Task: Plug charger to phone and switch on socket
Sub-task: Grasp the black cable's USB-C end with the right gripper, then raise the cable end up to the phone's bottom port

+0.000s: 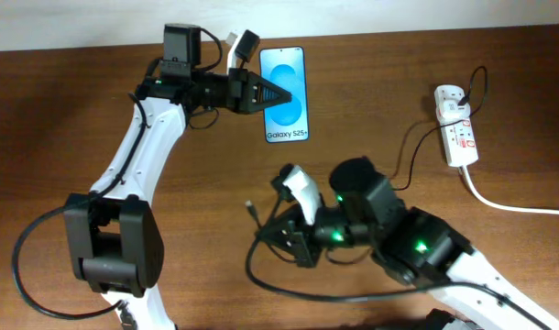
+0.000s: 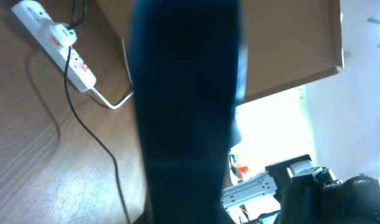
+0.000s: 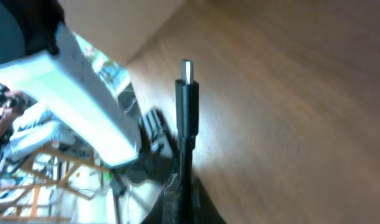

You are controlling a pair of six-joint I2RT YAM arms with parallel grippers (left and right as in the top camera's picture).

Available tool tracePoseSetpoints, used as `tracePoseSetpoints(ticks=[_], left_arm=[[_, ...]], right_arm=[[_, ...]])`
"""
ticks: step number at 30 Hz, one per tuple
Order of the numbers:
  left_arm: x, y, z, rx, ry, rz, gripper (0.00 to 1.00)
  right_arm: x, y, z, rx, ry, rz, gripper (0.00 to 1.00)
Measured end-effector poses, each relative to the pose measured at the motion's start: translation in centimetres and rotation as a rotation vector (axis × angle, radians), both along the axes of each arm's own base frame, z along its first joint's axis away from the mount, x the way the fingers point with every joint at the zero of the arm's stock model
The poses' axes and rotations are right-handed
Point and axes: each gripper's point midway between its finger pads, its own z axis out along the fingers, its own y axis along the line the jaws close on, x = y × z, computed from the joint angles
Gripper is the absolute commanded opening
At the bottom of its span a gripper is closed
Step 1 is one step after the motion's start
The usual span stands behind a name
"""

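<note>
A brown wooden counter [image 1: 96, 82] was seen from above with two robot arms reaching over it. The phone [image 1: 294, 73] was held up above the counter, its bright blue screen facing up. The left gripper [image 1: 281, 95] reached in from the left side, and its dark fingers narrowed to a point over the phone's screen. They were clamped on the phone, and the left wrist view showed only a broad dark blur. The socket [image 1: 457, 130], a white power strip, lay near the right edge toward the far corner. Its thick white cord [image 1: 518, 207] ran off to the right. The charger [image 3: 186, 102] had its white plug adapter [image 1: 450, 97] seated in the socket, and its thin black cable [image 1: 406, 147] trailed from there toward the middle of the counter. The right gripper [image 1: 272, 229], toward the near edge, was clamped on the cable just behind the connector tip [image 1: 249, 205]. The tip stood free, well apart from the phone.
</note>
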Motion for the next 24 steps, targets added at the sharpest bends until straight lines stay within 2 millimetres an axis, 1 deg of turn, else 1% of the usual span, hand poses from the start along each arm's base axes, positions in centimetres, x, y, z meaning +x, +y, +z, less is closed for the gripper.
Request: tracePoseSetpoints(ticks=[1,2,3,4,5,6,7,9,10,12,13,14,16,17,18,20,21,22,23,24], left_arm=[[0.4,0.6,0.1,-0.003,-0.004,0.013,0.0],[0.8,1.4,0.2,-0.007,-0.007,0.029,0.0],[1.3,2.4,0.2,-0.009,-0.004,0.049,0.0],[1.8,3.4,0.2,-0.011,-0.004,0.073,0.0],[2.1,4.2,0.2,-0.01,-0.004,0.09,0.0],[2.5,4.9,0.2,-0.01,-0.004,0.107,0.0],[2.6,5.2,0.2,-0.01,-0.004,0.114,0.0],[2.6,5.1,0.2,-0.011,-0.005,0.111,0.0],[2.5,4.9,0.3,-0.012,-0.004,0.105,0.0],[2.4,4.9,0.3,-0.012,0.003,0.104,0.0],[2.4,4.9,0.3,-0.012,0.007,0.104,0.0],[2.4,4.9,0.3,-0.012,0.013,0.104,0.0],[2.4,4.9,0.3,-0.011,0.037,0.104,0.0],[2.4,4.9,0.3,-0.01,0.05,0.103,0.0],[2.4,4.9,0.3,-0.009,0.066,0.103,0.0],[2.4,4.9,0.3,-0.007,0.083,0.104,0.0],[2.4,4.8,0.3,-0.008,0.089,0.102,0.0],[2.4,4.8,0.3,-0.007,0.093,0.102,0.0],[2.4,4.8,0.3,-0.007,0.092,0.102,0.0],[2.3,4.8,0.3,-0.007,0.092,0.101,0.0]], right_arm=[[0.8,0.9,0.7,0.048,-0.027,0.005,0.04],[1.2,1.5,1.4,0.082,-0.051,0.011,0.04],[1.5,1.8,1.6,0.101,-0.051,0.01,0.04],[1.6,1.7,1.4,0.096,-0.037,0.004,0.04],[1.7,1.4,1.0,0.086,-0.002,-0.004,0.04],[1.9,0.9,1.0,0.092,0.03,-0.007,0.04],[2.1,0.6,1.3,0.11,0.081,-0.016,0.04],[2.1,-0.1,0.6,0.094,0.184,-0.049,0.04],[2.5,-0.5,0.5,0.092,0.212,-0.076,0.04],[5.0,-1.6,0.2,0.099,0.176,-0.185,0.04],[6.9,-2.2,0.2,0.143,0.116,-0.232,0.04],[8.4,-2.6,0.8,0.23,0.029,-0.238,0.04],[8.4,-2.9,-0.2,0.277,0.019,-0.208,0.04],[8.4,-2.7,-0.9,0.277,0.037,-0.191,0.04],[8.7,-2.0,-0.9,0.315,0.037,-0.151,0.04],[9.2,-1.2,-2.6,0.316,0.097,-0.121,0.04],[9.5,-0.9,-3.8,0.312,0.141,-0.106,0.04],[9.9,-0.9,-4.5,0.313,0.178,-0.11,0.04],[10.6,-1.5,-4.9,0.316,0.218,-0.136,0.04],[11.2,-2.1,-4.6,0.332,0.232,-0.155,0.04]])
